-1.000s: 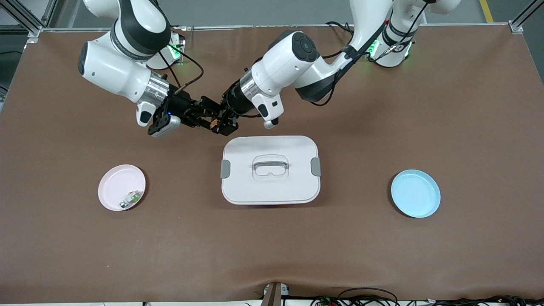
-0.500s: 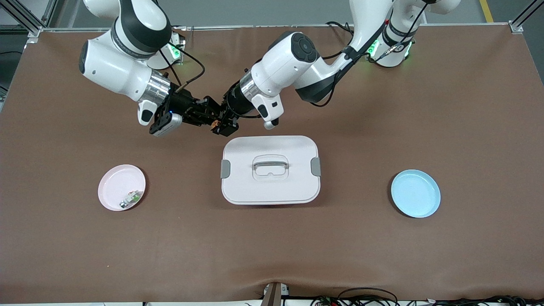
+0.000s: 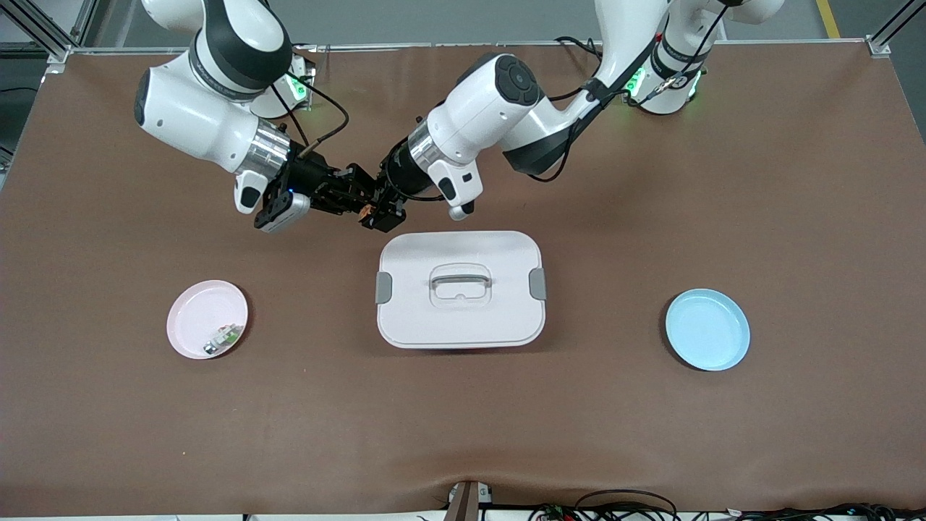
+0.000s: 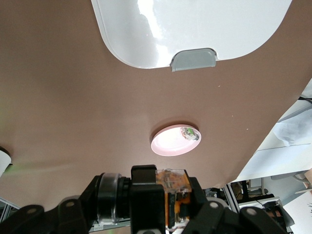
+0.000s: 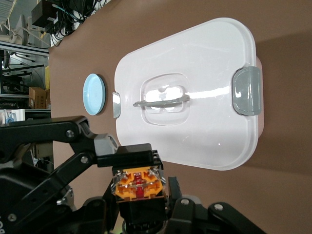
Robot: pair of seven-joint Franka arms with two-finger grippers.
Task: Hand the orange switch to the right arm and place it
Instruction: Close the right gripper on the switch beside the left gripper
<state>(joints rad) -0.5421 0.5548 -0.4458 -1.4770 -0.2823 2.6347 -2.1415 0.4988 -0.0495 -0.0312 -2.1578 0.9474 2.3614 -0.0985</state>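
Observation:
The orange switch (image 3: 366, 210), black with an orange, clear-capped end, hangs in the air between my two grippers. They meet over the bare table, beside the white box's corner at the right arm's end. My left gripper (image 3: 376, 210) is shut on the switch; the left wrist view shows it (image 4: 176, 192) lying across the jaws. In the right wrist view the switch's orange end (image 5: 139, 184) faces the camera. My right gripper (image 5: 144, 207) has a finger on each side of the black body, with a thin gap on one side. It also shows in the front view (image 3: 354, 197).
A white lidded box (image 3: 499, 318) with a handle sits mid-table. A pink plate (image 3: 192, 318) holding a small green-white-silver part (image 3: 224, 336) lies toward the right arm's end. A blue plate (image 3: 707, 329) lies toward the left arm's end.
Over the last second my right gripper closed its fingers around the switch. It has hardly moved in the last half second. The left gripper held still.

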